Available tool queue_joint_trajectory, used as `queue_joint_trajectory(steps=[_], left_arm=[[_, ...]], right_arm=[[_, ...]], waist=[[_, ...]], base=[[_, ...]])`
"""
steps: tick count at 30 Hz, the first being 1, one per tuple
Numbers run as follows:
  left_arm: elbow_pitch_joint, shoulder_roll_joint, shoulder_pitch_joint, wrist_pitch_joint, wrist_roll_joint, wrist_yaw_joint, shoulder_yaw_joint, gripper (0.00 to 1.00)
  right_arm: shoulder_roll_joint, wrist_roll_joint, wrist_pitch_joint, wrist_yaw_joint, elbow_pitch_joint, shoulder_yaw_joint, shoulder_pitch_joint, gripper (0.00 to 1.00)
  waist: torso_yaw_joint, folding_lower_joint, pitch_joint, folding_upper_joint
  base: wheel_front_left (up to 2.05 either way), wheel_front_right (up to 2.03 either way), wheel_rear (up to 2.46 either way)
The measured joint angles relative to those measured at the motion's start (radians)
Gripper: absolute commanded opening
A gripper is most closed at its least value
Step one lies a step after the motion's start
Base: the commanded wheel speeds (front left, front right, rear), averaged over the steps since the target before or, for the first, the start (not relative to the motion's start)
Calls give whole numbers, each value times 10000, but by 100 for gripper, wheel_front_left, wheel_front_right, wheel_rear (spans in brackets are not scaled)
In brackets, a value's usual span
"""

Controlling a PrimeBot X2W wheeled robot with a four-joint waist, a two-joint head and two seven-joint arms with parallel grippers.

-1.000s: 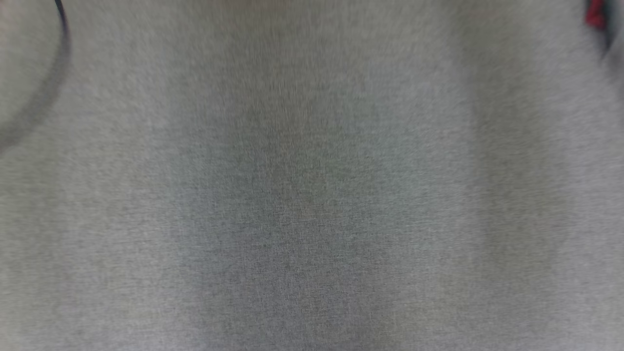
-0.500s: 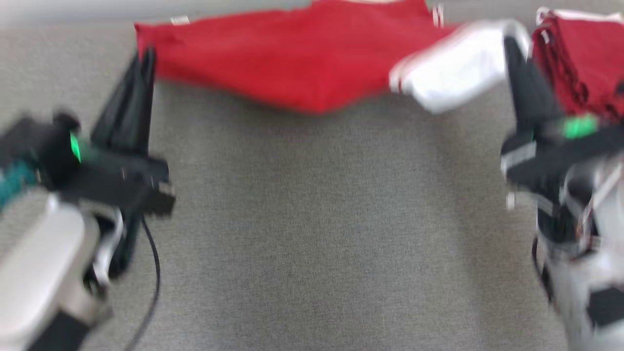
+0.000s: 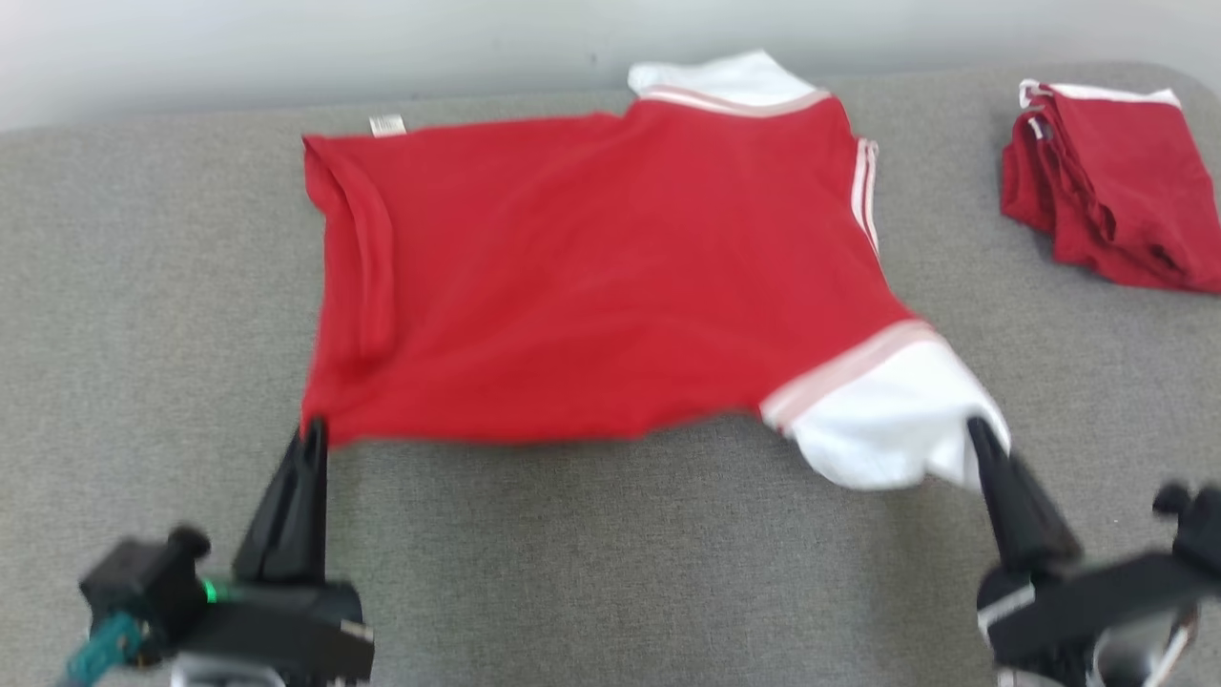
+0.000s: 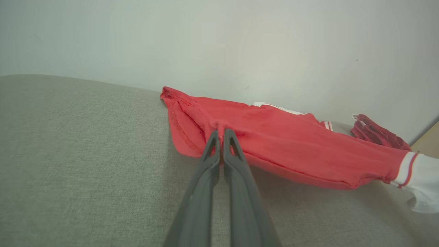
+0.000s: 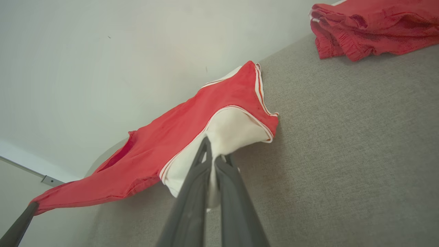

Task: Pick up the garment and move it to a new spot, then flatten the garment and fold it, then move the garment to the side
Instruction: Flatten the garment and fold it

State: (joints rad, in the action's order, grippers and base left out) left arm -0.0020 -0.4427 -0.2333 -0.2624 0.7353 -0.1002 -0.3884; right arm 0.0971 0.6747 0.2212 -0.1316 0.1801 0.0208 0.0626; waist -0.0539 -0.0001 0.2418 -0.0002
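Left gripper [image 3: 313, 431]: fingers pressed together, a red corner of the garment [image 3: 591, 286] pinched at the tips; in the left wrist view [image 4: 221, 132] red cloth is seen bunched between the two tips.

Right gripper [image 3: 975, 431]: fingers likewise closed, the white sleeve [image 3: 887, 420] pinched at its near end; in the right wrist view [image 5: 212, 152] white cloth is seen drawn down between the fingers.

Garment: a red shirt, spread wide across the middle of the grey cloth surface [image 3: 610, 572] and stretched between the two grippers. Its near edge is held slightly off the surface, with shadow seen beneath it [image 4: 291, 137]. Its far edge is laid along the surface's far edge, under the pale wall [image 3: 286, 48]. A white label [image 3: 386, 124] is noted at the far left corner of the shirt, and a second white striped part [image 3: 725, 81] at the far edge.

A folded red pile [image 3: 1116, 210] is placed at the surface's far right corner, well apart from the shirt.
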Motion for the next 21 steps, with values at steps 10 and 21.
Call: queue_joint_trajectory(steps=[10, 21], left_arm=[[1011, 1655, 2499, 0, -792, 656, 1356, 0], [2000, 2744, 3946, 0, -1528, 1365, 2157, 0]], right_arm=[[-376, -288, -119, -2, -36, 115, -2521, 0], [-447, -523, 82, -2, -416, 255, -4611, 0]], waist=[[31, 1, -628, 1], [207, 0, -1501, 0]], base=[[0, 0, 0], [0, 0, 0]])
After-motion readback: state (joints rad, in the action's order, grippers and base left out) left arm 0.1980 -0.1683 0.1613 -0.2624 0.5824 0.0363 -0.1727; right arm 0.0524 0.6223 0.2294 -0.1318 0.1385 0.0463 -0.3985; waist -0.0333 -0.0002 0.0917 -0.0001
